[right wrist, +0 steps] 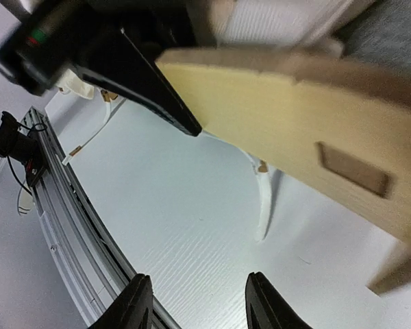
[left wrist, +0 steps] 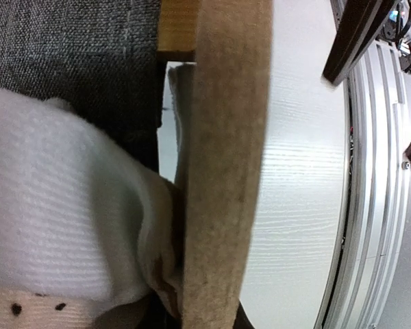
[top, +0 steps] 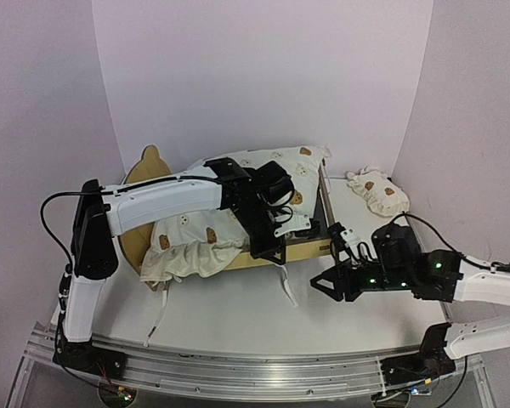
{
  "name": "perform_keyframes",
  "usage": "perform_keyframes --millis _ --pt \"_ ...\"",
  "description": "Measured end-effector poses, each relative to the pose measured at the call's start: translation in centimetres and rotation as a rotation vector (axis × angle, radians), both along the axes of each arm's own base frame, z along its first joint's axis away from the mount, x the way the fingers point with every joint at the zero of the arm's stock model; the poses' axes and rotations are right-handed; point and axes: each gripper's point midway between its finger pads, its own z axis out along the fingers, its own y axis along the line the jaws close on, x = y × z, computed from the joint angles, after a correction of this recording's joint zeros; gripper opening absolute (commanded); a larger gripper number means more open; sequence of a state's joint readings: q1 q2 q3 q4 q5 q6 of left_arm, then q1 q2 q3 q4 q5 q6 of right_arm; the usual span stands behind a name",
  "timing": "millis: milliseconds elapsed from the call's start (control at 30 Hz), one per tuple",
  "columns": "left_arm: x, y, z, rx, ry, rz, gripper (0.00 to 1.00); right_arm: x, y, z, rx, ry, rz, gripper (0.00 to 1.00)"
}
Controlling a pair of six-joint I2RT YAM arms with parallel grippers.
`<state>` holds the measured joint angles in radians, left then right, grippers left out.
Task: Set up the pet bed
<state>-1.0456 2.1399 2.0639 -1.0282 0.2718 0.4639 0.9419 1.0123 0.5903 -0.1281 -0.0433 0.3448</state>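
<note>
The pet bed [top: 304, 249] stands mid-table, its curved headboard [top: 144, 170] at the left. A large cream bear-print cushion [top: 195, 238] lies bunched over it. My left gripper [top: 270, 249] is shut on the bed's front wooden rail [left wrist: 226, 157]. The left wrist view shows cushion fabric [left wrist: 55, 205] pressed against the rail's inner side and the grey felt base [left wrist: 75, 48] beyond. One of its black fingers [right wrist: 144, 75] lies on the rail's outer face [right wrist: 294, 110]. My right gripper [top: 327, 285] hovers open over the bare table just right of the rail, holding nothing.
A small cream bear-print pillow [top: 376, 191] lies at the back right. One cushion tie string [top: 286, 285] trails onto the table in front of the rail, another [top: 157, 319] near the left front. The aluminium rail [top: 238, 365] marks the table's near edge.
</note>
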Motion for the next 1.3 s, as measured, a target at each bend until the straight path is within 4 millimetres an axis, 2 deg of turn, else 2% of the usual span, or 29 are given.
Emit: perform_keyframes --millis 100,167,333,467,533,600,700,833,967,1100,1200,1300 --pt "0.2 0.7 -1.3 0.032 -0.002 -0.004 0.00 -0.3 -2.0 2.4 0.003 -0.013 -0.052 0.49" --pt "0.3 1.2 -2.5 0.055 -0.005 -0.007 0.00 -0.4 -2.6 3.0 -0.005 -0.013 -0.072 0.49" --pt "0.2 2.6 -5.9 0.130 -0.001 -0.022 0.00 0.1 -4.2 3.1 -0.090 0.010 -0.144 0.49" --pt "0.4 2.9 -9.0 0.183 0.000 -0.022 0.02 0.9 -4.5 2.8 -0.155 0.021 -0.185 0.49" --pt "0.7 2.7 -9.9 0.188 -0.008 -0.018 0.08 1.2 -4.5 2.4 -0.180 0.029 -0.197 0.49" --pt "0.8 2.5 -10.0 0.183 -0.014 -0.012 0.16 1.3 -4.5 1.9 -0.203 0.042 -0.205 0.49" --pt "1.0 2.4 -10.0 0.177 -0.012 0.000 0.36 1.4 -4.8 1.0 -0.232 0.064 -0.213 0.50" --pt "1.3 1.7 -9.1 0.143 -0.012 -0.003 0.61 1.5 -4.9 0.5 -0.245 0.081 -0.225 0.52" --pt "0.9 1.2 -7.3 0.109 0.007 -0.026 0.74 1.9 -5.0 0.0 -0.258 0.106 -0.240 0.53" --pt "0.6 0.3 -3.7 0.042 0.015 -0.048 0.78 2.7 -4.8 -0.1 -0.259 0.148 -0.263 0.52" --pt "0.4 0.0 -0.6 -0.014 -0.003 -0.064 0.78 3.8 -4.2 0.1 -0.251 0.179 -0.275 0.48" --pt "0.5 0.1 1.7 -0.048 -0.039 -0.061 0.78 5.0 -3.3 0.5 -0.245 0.197 -0.279 0.42"
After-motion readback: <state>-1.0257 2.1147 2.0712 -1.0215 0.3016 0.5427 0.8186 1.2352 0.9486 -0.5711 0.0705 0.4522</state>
